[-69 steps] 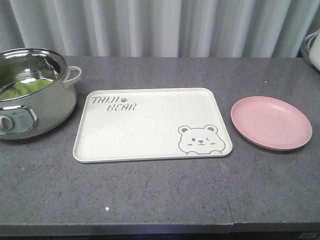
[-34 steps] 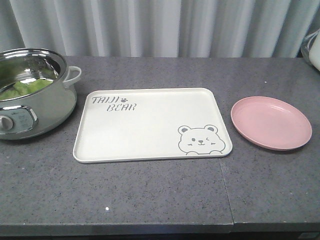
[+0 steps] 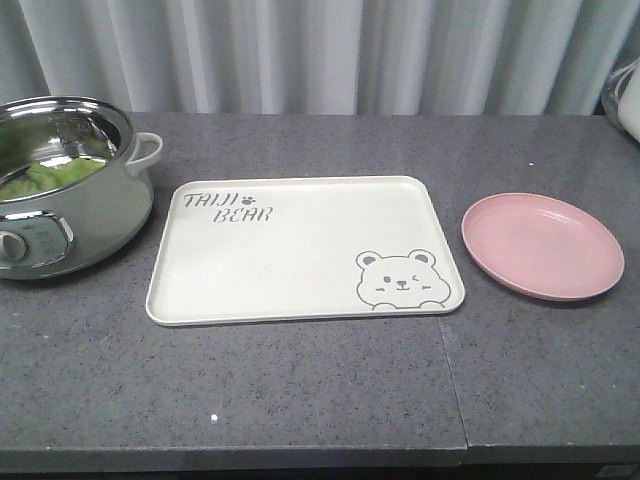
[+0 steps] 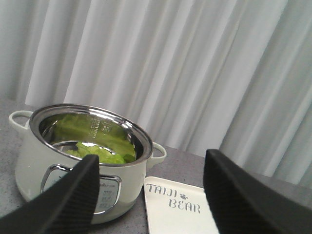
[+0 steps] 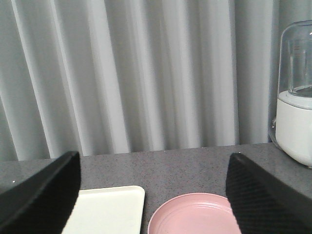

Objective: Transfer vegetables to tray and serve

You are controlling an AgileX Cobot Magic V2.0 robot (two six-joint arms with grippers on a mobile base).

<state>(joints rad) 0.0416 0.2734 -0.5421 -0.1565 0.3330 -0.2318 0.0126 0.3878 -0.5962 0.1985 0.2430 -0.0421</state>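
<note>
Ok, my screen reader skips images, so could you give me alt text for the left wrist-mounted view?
An open pale electric pot holds green lettuce leaves, seen between the left gripper's two spread black fingers. The cream tray's "TAIJI BEAR" corner shows beside the pot, grey curtains behind.

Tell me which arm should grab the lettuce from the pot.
Left, probably: the left gripper, open, faces the pot holding the vegetables; the right wrist view faces tray and pink plate.

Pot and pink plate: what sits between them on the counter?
Front view: only the tray, nothing on it, between the pot and the pink plate. The vegetables lie in the pot.
</note>
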